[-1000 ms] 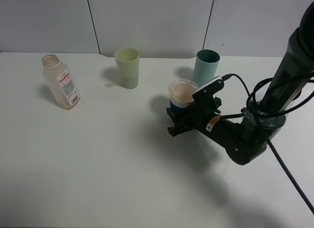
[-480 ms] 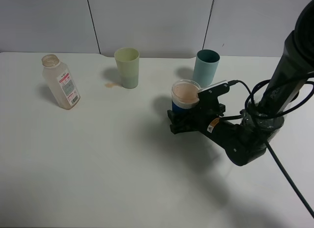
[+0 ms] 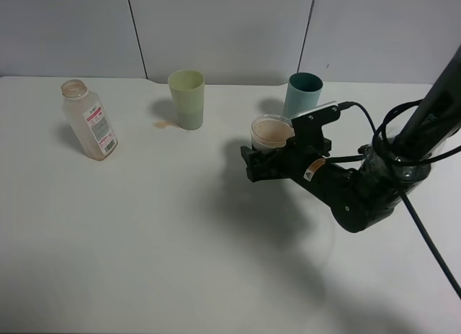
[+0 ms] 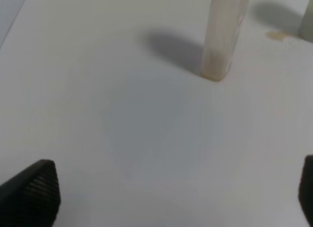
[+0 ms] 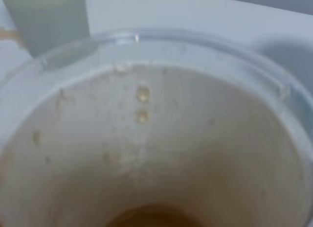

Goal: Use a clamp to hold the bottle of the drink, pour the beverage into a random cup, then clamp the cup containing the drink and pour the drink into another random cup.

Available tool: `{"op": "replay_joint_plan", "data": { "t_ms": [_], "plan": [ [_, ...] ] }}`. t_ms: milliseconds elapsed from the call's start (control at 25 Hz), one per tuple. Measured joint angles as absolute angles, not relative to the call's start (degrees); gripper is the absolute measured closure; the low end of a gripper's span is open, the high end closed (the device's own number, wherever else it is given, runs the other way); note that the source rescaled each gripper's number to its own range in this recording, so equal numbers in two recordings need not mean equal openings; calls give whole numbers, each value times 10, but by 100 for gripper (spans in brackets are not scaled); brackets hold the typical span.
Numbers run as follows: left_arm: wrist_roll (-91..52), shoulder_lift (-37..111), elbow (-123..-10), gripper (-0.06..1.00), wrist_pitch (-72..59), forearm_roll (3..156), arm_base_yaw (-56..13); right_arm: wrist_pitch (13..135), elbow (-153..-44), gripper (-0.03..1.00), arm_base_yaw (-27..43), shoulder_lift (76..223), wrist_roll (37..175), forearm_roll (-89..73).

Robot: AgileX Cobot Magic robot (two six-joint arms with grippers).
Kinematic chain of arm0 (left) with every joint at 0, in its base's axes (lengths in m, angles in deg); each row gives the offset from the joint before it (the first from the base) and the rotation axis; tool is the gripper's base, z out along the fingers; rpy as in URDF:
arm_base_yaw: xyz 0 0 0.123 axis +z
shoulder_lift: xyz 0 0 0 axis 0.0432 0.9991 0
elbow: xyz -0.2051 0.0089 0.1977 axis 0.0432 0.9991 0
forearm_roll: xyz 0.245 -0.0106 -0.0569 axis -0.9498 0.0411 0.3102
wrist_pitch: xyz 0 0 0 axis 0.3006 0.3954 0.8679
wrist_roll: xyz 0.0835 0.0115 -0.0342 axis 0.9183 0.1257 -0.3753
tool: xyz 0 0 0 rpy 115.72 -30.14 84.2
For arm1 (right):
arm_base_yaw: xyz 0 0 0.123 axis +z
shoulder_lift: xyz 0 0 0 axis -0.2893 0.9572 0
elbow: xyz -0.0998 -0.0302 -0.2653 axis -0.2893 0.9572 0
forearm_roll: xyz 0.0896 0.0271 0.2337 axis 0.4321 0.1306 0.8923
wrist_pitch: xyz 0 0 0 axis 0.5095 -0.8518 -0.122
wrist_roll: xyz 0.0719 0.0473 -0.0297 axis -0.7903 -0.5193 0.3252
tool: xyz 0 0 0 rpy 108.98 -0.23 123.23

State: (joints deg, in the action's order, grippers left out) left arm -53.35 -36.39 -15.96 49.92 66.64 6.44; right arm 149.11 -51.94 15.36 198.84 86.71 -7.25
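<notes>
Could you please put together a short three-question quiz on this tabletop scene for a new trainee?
1. True or false: the bottle lies on its side.
2. Which cup stands nearest the right gripper? A) the pale yellow-green tumbler B) the teal cup C) the short blue-sleeved cup
3. Fill in: a small tan spill mark lies on the table beside the ____ tumbler.

Key
1. False; it stands upright, uncapped.
2. C; the dark fingers sit around its base.
3. Pale yellow-green.
</notes>
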Motion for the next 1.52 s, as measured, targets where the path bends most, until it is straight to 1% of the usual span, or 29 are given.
{"op": "replay_joint_plan", "data": {
  "t_ms": [40,80,200,400,640,800,1080,1120,1200,1520],
  "plan": [
    [-533,-364,-160,-4,499,666,64,1479,-519,5,154,1981,868,-67],
    [-533,-364,-160,-4,499,666,64,1464,-519,2,154,1971,876,-59],
    [-533,-364,-160,-4,499,666,64,1421,-519,-2,154,1949,928,-46],
    [-533,-364,-160,-4,499,666,64,1366,-519,-2,154,1918,983,-46],
    [-533,-364,-160,-4,499,666,64,1345,-518,-2,154,1860,995,-46],
    [-533,-364,-160,-4,499,666,64,1300,-517,-3,154,1806,1004,-46],
    [-533,-364,-160,-4,499,666,64,1168,-516,-3,154,1661,1068,-17],
    [-533,-364,-160,-4,499,666,64,1168,-516,-3,154,1661,1068,-17],
    [-533,-364,-160,-4,499,666,64,1110,-516,-3,154,1597,1092,0],
    [-533,-364,-160,-4,499,666,64,985,-517,-3,154,1446,1117,4]
  ]
}}
